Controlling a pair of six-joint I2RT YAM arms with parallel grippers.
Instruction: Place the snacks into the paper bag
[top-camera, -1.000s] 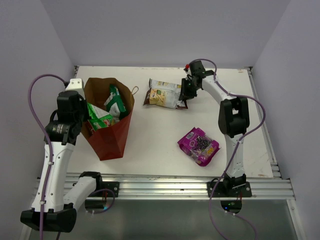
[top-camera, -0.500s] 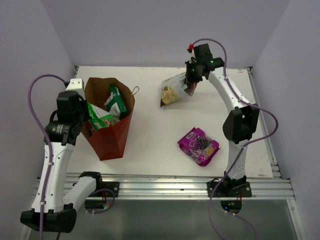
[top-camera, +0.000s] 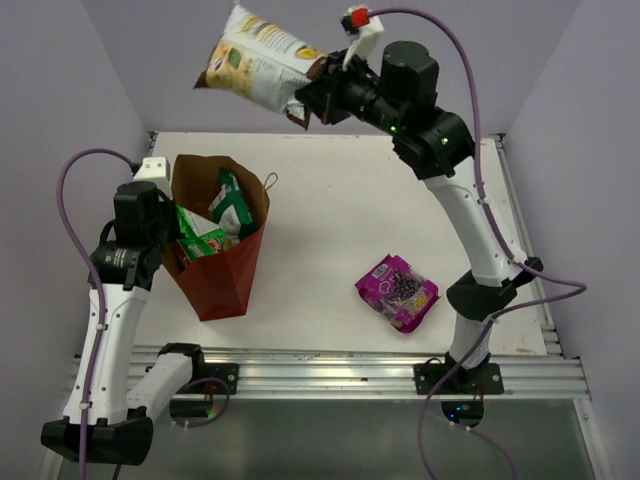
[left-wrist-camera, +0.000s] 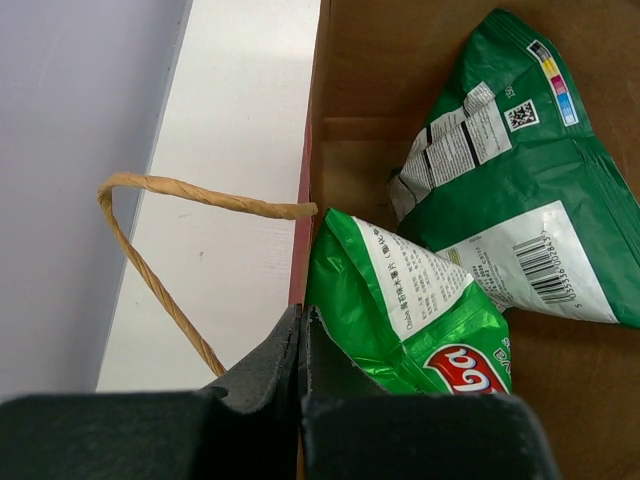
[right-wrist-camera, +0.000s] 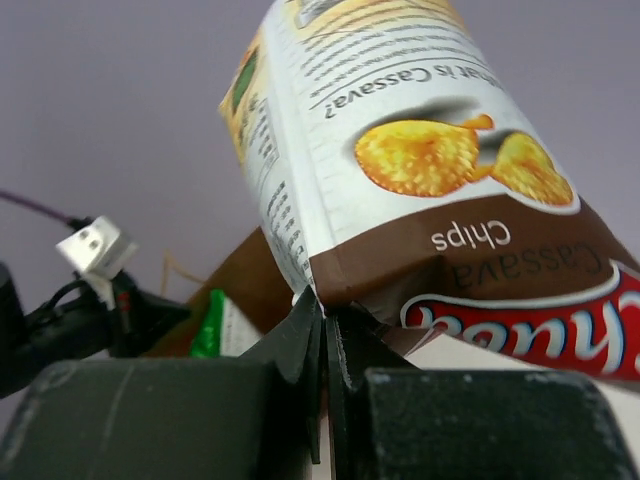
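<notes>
My right gripper (top-camera: 312, 100) is shut on the brown end of the cream-and-brown chip bag (top-camera: 258, 58) and holds it high in the air, up and to the right of the paper bag (top-camera: 218, 270); the wrist view shows the chip bag (right-wrist-camera: 400, 130) close up. The reddish-brown paper bag stands open at the left. The bright green bag (top-camera: 198, 240) and the dark green bag (top-camera: 232, 203) lie inside it. My left gripper (left-wrist-camera: 302, 318) is shut on the paper bag's left rim (left-wrist-camera: 305, 180), next to a tan cord handle (left-wrist-camera: 150, 270). The purple packet (top-camera: 398, 291) lies on the table.
The white table (top-camera: 320, 250) ends at a metal rail in front. Purple walls close in at the back and sides. The left arm's purple cable (top-camera: 70, 180) loops left of the paper bag.
My right gripper has lifted the chip bag off the back of the table and carried it up and left. The left arm and the paper bag have not moved.
</notes>
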